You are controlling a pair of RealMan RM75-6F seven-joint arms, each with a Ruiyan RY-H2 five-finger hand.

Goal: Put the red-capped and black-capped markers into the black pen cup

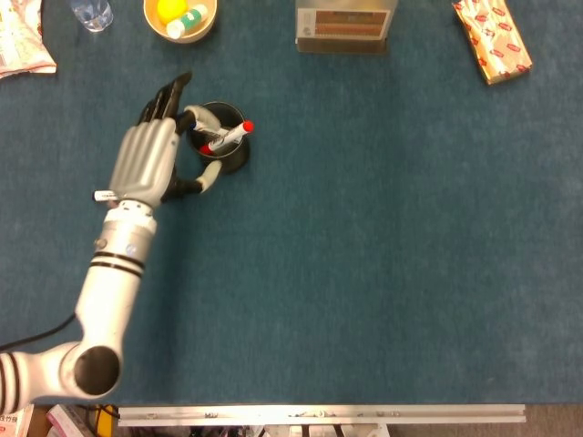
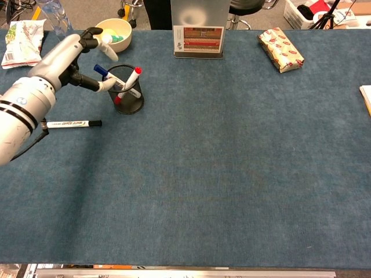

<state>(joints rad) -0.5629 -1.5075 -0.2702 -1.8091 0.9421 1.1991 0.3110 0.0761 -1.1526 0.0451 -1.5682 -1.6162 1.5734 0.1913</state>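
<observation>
Fingers of the left hand [image 1: 146, 164] were spread, nothing held, beside the black pen cup [image 2: 128, 99]. Red-capped marker [image 2: 131, 77] was seen leaning inside; black-capped marker [image 2: 71, 123] lay on table [image 2: 232, 162].

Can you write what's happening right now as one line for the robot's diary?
left hand: open, beside pen cup | red-capped marker: in cup | black-capped marker: lying on table, not picked up | right hand: not in view
</observation>
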